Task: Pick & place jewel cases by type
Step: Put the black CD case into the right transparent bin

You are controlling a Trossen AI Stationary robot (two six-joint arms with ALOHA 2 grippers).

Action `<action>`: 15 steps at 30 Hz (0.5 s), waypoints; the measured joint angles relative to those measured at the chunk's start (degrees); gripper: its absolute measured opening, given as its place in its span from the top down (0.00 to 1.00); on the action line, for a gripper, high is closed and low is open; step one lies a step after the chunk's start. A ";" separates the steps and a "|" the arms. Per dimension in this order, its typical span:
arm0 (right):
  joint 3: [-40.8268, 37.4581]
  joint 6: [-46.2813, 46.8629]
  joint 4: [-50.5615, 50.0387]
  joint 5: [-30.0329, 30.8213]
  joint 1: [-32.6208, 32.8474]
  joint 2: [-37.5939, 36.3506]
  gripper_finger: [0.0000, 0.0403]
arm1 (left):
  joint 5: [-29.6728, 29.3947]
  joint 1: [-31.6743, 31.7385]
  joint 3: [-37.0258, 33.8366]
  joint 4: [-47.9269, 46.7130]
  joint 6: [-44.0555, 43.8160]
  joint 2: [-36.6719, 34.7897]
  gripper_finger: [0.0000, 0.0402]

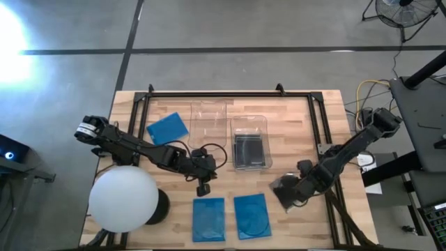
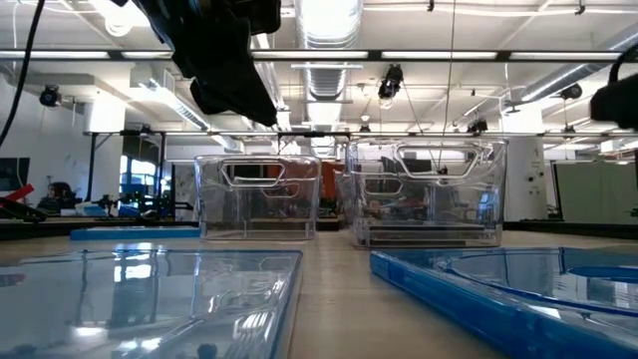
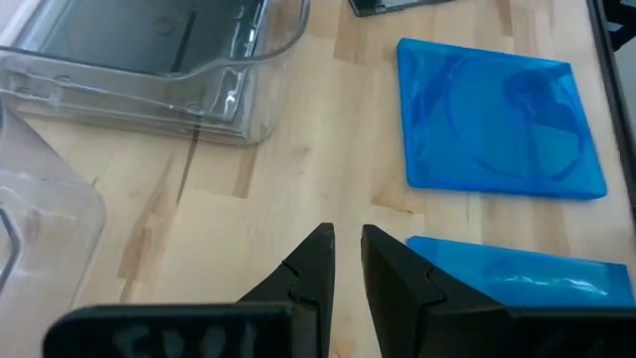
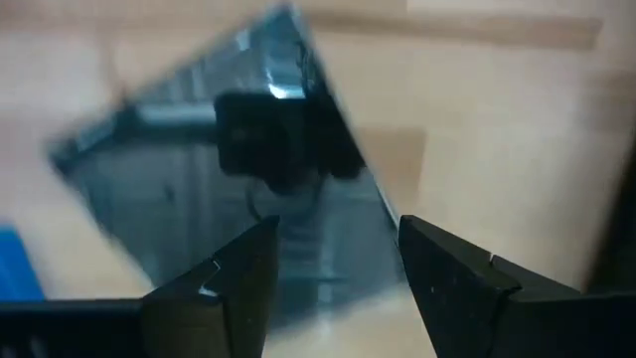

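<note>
The right gripper (image 1: 289, 195) hangs with fingers apart over a dark jewel case (image 4: 229, 169) lying at the table's four o'clock. The left gripper (image 1: 203, 187), fingers nearly together and empty, sits near centre. Two blue jewel cases (image 1: 209, 218) lie at six o'clock, another (image 1: 168, 128) at ten o'clock; dark cases lie on the floor of the right-hand clear bin (image 1: 250, 120).
</note>
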 joint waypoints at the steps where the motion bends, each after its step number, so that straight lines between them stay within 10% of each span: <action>1: -0.96 2.28 0.89 1.91 -0.01 0.02 0.50 | 0.43 0.00 -0.01 0.00 -0.52 0.00 0.91; 15: -10.25 1.74 14.76 6.42 -1.03 0.66 0.50 | 1.10 -0.04 0.01 -0.11 -4.06 0.00 0.91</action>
